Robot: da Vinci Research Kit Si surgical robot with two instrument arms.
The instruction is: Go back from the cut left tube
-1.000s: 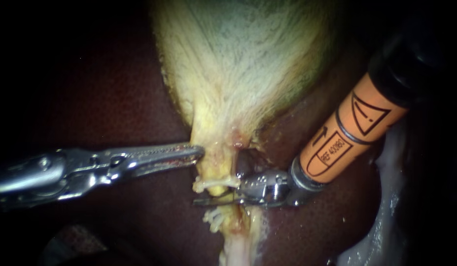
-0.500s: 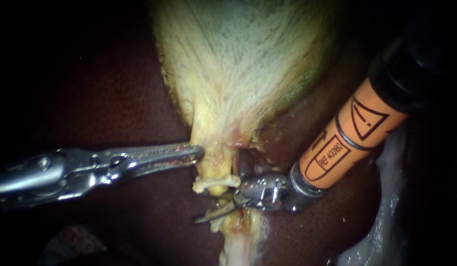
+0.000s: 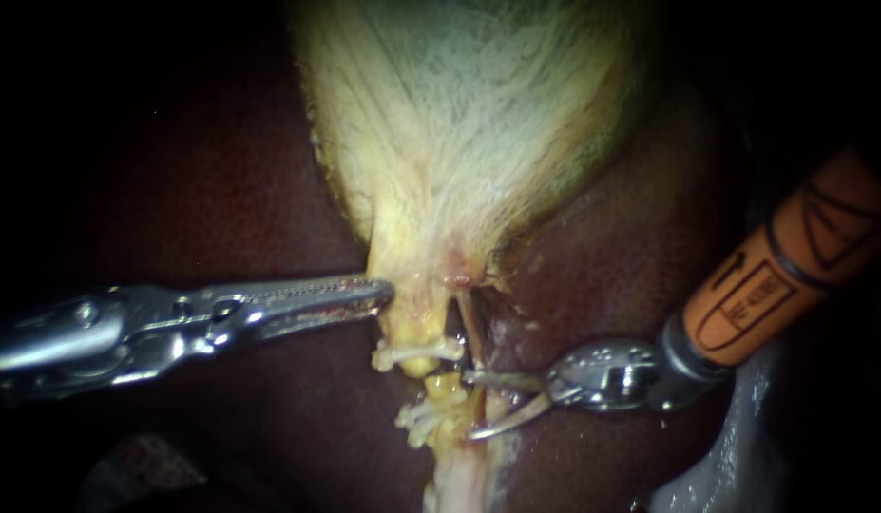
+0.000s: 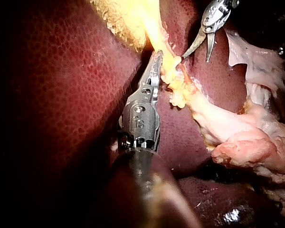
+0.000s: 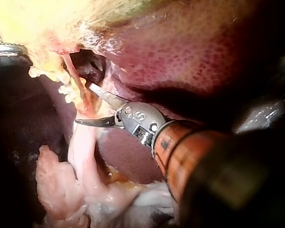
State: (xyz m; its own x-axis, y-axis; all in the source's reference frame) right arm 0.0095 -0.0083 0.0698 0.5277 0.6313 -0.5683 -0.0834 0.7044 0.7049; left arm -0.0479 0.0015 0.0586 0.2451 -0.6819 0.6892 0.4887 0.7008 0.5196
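left instrument [image 3: 381,294]: jaws clamped on the gallbladder [image 3: 459,142] neck, for tension.
right instrument [image 3: 468,407]: blades apart, holding nothing, just beside the cut left tube [image 3: 442,388], likely free to withdraw.

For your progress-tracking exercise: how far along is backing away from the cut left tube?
Done: the left tube looks cut between its white clips. In hand: the right instrument, blades open, sits just beside the cut. Left: draw it clear of the tissue.
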